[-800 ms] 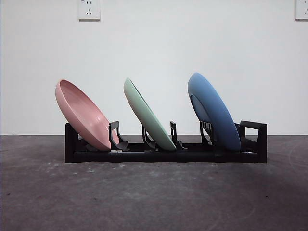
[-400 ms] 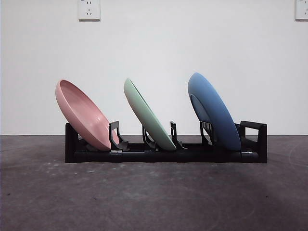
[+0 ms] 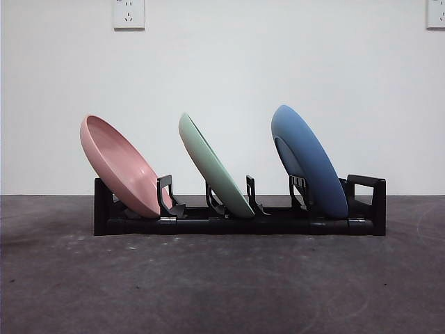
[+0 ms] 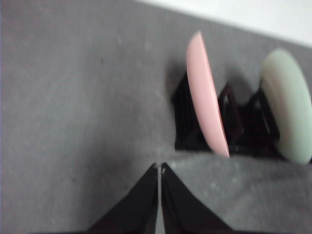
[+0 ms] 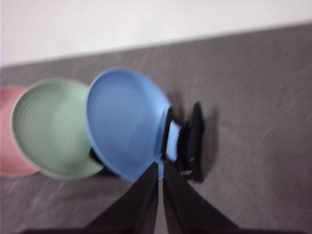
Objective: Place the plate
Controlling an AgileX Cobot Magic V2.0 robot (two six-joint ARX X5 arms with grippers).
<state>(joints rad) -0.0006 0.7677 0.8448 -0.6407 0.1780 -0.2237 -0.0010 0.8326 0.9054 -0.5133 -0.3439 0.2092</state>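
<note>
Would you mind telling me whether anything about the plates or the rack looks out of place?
Nothing stands out. The pink plate, green plate and blue plate each lean in their own slot of the black rack, all tilted the same way, none fallen or touching.

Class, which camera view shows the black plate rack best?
The front view: the whole black rack shows side-on, all three plates leaning in it. The left wrist view shows one end, blurred. The right wrist view shows only the end behind the blue plate.

Three plates leaned the same way in a black rack (image 3: 240,224) on the grey table: pink plate (image 3: 118,163) at one end, green plate (image 3: 214,167) in the middle, blue plate (image 3: 313,163) at the other end.
</note>
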